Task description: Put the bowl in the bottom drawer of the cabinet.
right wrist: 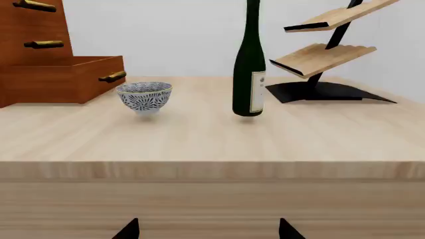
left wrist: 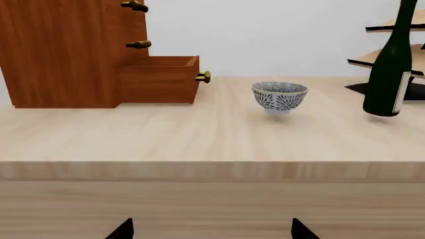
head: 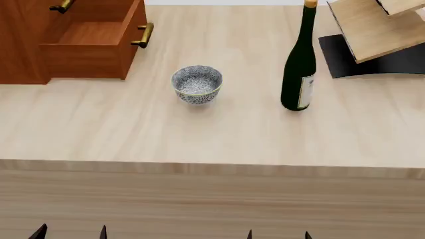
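Both grippers, left (head: 69,232) and right (head: 277,234), hang spread open and empty below the table (head: 199,139) edge. The bowl (head: 196,84) stands upright on the table, near the open bottom drawer (head: 93,42) of the cabinet (left wrist: 59,50), left of the bottle (head: 299,64).

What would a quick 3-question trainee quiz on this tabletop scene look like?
1. True or false: the bottom drawer of the cabinet is already pulled open.
2. What stands between the bowl and the wooden rack in the head view? A) a mug B) a dark green wine bottle C) a plate
3. Fill in: the bowl sits on the ____, not in the drawer.

Key
1. True: its open box juts out from the cabinet front and looks empty.
2. B
3. Table. Both grippers show only fingertips, spread apart, below the near table edge: left, right.
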### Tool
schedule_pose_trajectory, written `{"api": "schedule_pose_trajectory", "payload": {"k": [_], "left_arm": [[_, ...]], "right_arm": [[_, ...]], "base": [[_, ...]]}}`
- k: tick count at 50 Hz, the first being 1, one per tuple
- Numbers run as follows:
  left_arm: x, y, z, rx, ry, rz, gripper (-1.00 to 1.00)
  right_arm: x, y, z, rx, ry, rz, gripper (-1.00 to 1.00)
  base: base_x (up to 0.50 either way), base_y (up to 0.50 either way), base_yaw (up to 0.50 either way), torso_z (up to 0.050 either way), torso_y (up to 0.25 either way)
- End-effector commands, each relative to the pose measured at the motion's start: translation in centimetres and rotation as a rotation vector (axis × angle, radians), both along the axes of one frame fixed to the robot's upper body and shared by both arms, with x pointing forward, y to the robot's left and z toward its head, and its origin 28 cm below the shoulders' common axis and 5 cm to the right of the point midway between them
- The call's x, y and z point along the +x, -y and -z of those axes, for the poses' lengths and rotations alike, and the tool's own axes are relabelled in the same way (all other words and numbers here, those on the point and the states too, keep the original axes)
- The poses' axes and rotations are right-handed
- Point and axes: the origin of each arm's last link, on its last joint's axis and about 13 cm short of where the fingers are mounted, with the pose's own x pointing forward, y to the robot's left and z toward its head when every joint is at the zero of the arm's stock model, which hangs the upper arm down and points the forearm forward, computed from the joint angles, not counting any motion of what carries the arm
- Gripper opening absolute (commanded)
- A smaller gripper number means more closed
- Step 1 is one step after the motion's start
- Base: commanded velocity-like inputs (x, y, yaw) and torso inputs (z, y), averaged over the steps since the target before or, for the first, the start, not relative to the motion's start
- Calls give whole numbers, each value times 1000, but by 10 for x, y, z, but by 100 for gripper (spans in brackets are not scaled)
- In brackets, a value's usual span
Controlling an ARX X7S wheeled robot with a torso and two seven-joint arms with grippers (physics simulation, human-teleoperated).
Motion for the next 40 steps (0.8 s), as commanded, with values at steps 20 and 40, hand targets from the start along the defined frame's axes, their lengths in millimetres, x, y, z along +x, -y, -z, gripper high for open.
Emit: {"api": "schedule_pose_trajectory", "payload": {"k": [20,40], "left_arm": [[-4,0,-3,-19,27,26,100],[-5,0,-4,-18,20,36,100]], "right_arm": [[0,1,0,-2,7,13,100],[-2,0,-5,-9,21,8,100]], "base": [[0,0,0,5,0],[0,0,0,50,0]]}}
